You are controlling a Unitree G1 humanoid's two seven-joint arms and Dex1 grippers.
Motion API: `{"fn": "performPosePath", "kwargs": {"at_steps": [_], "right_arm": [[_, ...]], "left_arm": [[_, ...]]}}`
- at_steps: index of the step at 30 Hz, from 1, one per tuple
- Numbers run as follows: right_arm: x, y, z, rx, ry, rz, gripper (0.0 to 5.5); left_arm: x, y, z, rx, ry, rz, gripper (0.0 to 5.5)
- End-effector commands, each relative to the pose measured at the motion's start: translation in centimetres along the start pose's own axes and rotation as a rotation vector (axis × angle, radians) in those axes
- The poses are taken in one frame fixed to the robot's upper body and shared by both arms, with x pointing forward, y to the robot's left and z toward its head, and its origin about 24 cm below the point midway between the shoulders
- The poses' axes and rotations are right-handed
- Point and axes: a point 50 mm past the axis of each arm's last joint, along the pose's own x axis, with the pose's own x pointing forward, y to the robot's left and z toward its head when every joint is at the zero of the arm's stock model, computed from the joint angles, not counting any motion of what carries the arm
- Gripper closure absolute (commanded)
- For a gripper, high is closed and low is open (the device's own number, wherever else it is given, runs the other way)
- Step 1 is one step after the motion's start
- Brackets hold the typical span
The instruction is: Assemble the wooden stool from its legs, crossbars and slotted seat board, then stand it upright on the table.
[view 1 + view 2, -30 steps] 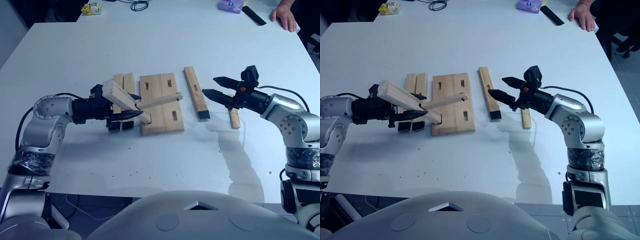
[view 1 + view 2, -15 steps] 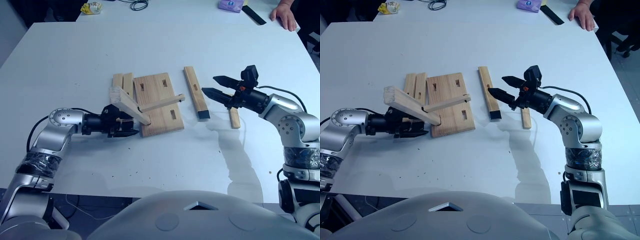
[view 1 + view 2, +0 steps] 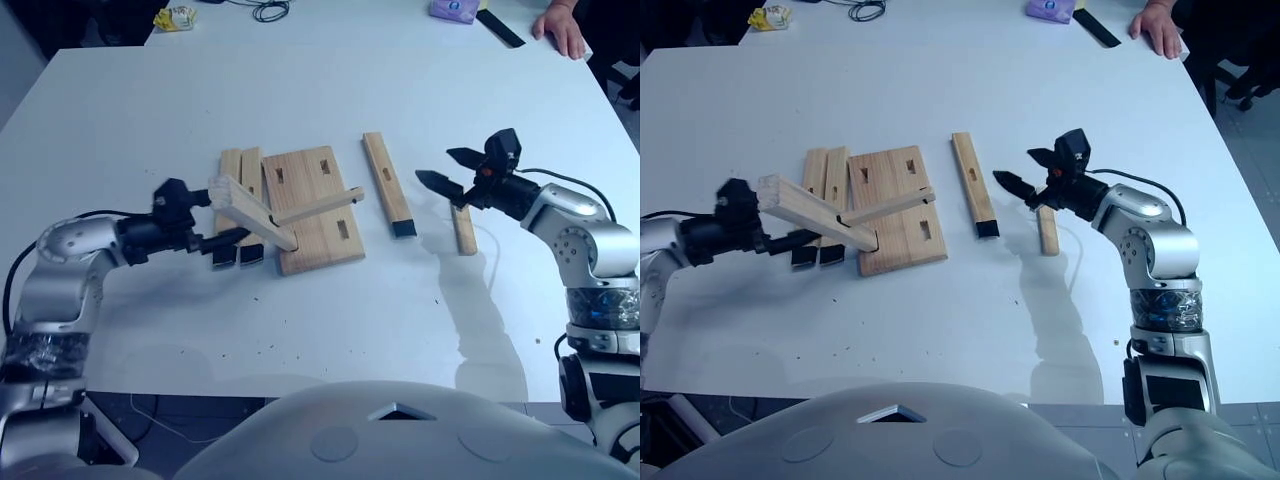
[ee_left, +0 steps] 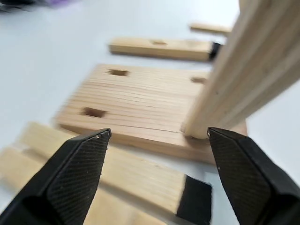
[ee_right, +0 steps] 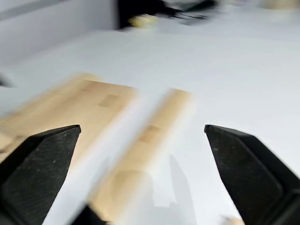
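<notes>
- The two head eyes look down from above at the same white table (image 3: 300, 90).
- Both wrist cameras sit low and look across at the seat board (image 4: 140, 103).

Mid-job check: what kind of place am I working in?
Probably a lab or office workroom: a large white table holding loose stool parts such as the seat board, cables at the far side, and a person's hand resting at the far corner.

Seat board (image 3: 312, 205) pale bare wood, matt, grain lines plain; loose leg (image 3: 388, 186) same wood, one end coated black. Table (image 3: 300, 90) white, smooth, faint sheen. Left gripper (image 4: 158, 132) fingers (image 4: 77, 173) black, matt, cross-hatched texture
</notes>
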Motion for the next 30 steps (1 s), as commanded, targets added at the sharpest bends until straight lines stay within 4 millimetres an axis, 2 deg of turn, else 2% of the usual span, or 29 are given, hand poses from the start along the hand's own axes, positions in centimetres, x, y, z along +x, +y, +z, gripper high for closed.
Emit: {"fn": "performPosePath", "kwargs": {"at_steps": [1,3,6,9,14,18,22,30], "right_arm": [[0.2,0.1,0.7,0.003,-0.031,-0.053,0.62],[0.3,-0.2,0.8,0.020,-0.042,-0.096,0.62],[0.3,-1.2,0.8,0.051,-0.060,-0.194,0.62],[0.6,-2.2,0.7,0.082,-0.075,-0.297,0.62],[2.0,-2.2,1.0,0.104,-0.103,-0.327,0.62],[2.5,-1.9,1.0,0.110,-0.113,-0.320,0.62],[2.4,-1.9,0.8,0.118,-0.116,-0.327,0.62],[2.2,-1.6,-0.2,0.138,-0.103,-0.340,0.62]], "left_arm": [[-0.9,-1.3,-0.7,-0.172,-0.164,0.319,1.68],[-0.9,-2.5,-1.2,-0.233,-0.193,0.439,1.68],[0.5,-3.5,-2.1,-0.288,-0.165,0.593,1.68],[2.6,-2.8,-3.0,-0.315,-0.091,0.728,1.68],[4.3,-1.5,-3.8,-0.278,0.037,0.833,1.68],[4.9,-0.4,-5.1,-0.268,0.146,0.874,1.68],[5.2,-0.6,-5.5,-0.294,0.182,0.851,1.68],[5.5,-0.8,-4.6,-0.305,0.159,0.811,1.68]]}}
